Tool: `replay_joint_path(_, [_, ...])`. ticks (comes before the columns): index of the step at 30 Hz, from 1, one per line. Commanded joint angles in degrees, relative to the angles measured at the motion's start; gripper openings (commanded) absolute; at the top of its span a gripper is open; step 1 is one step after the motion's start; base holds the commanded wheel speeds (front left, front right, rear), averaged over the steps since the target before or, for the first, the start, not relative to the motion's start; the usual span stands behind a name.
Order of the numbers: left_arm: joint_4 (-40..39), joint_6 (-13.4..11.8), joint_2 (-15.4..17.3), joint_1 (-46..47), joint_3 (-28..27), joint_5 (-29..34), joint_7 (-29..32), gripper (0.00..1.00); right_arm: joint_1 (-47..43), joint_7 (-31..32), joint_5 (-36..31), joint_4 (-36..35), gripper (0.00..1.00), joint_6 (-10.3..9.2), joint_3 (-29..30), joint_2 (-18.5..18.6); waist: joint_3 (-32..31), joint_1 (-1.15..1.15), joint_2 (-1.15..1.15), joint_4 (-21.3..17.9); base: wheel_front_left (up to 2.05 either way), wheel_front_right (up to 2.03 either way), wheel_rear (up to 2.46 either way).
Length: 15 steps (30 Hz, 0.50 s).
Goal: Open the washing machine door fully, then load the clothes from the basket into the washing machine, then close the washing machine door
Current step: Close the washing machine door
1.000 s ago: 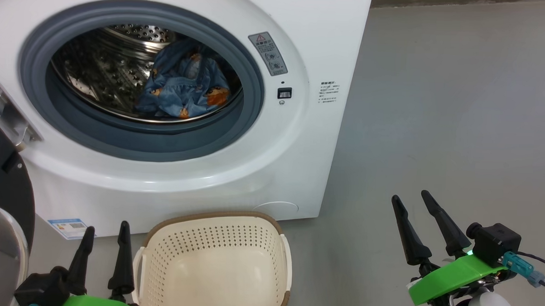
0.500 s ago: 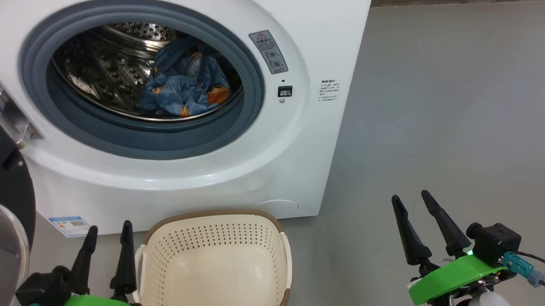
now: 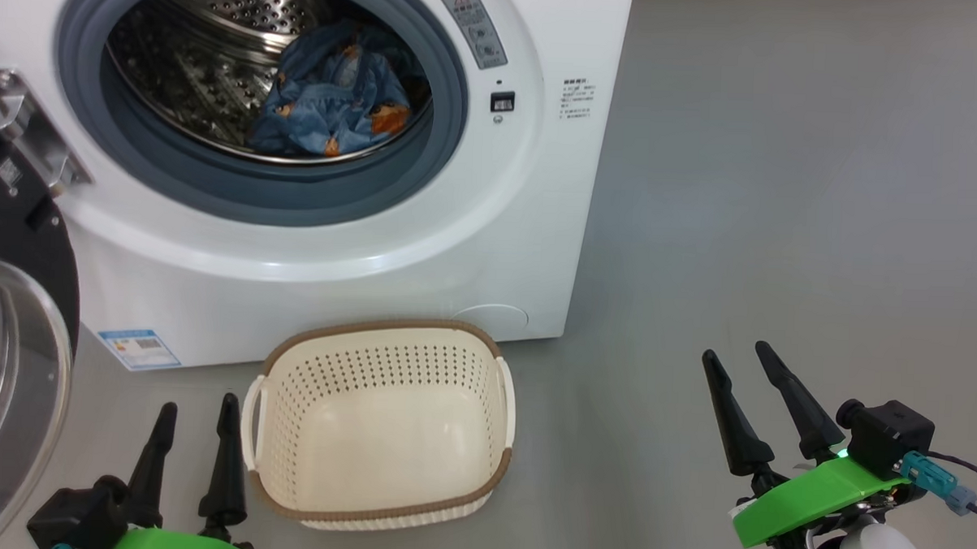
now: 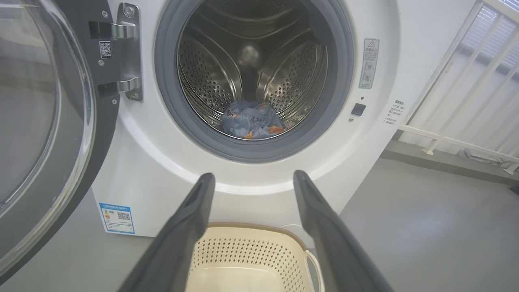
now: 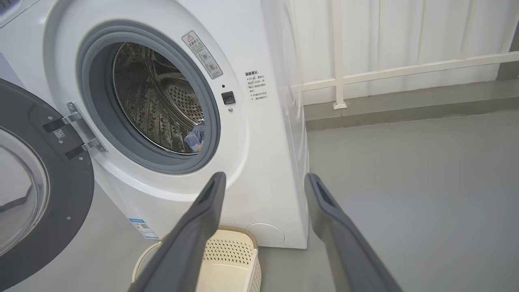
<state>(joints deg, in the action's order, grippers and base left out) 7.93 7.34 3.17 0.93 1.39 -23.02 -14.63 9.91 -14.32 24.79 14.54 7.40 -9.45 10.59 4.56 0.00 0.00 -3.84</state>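
One crumpled bundle of blue clothes [image 3: 328, 90] lay inside the washing machine [image 3: 335, 253], low in its steel drum [image 3: 195, 69]; how many garments made it up could not be told. One washing machine door [image 3: 18, 234] hung wide open on the machine's hinge side, held by one metal hinge [image 3: 30, 132], its glass bowl turned outward. One basket [image 3: 381, 336] stood on the floor [image 3: 784, 195] just before the machine's front, with nothing in it.

Compared with half a second before, the whole head view had slid. The machine sat higher in it and the basket showed complete, while both grippers kept their places, so the camera had moved and not the things. By my judgement loading was finished, and only shutting the door was left.

Two grippers hung before the machine, holding nothing. The left gripper [image 3: 198, 404] was beside the basket on the door's side, fingers spread. The right gripper [image 3: 736, 352] was well apart from the machine's far corner, fingers likewise spread.
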Motion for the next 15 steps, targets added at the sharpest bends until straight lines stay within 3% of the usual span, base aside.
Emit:
replay_joint_path(1, [-1.4, 0.1, 1.2, 1.6, -1.6, -0.3, -0.4, 1.0, 0.6, -0.7, 0.2, -1.6, 1.0, 0.09, -1.0, 0.2, 0.1, 0.0, 0.0, 0.0, -1.11, 1.11, 0.0])
replay_joint_path(7, [-1.3, 0.1, 1.2, 1.7, -1.4, -0.4, -0.4, 1.0, 0.6, -0.7, 0.1, -1.5, 1.0, 0.09, -1.0, 0.2, 0.0, 0.0, 0.0, 0.1, -0.7, 0.7, 0.0])
replay_joint_path(15, [-1.4, 0.1, 1.2, 1.7, -1.3, -0.2, -0.4, 1.0, 0.6, -0.7, 0.2, -1.5, 1.0, 0.09, -1.1, 0.3, -0.2, 0.0, 0.0, 0.2, -0.06, 0.06, 0.0])
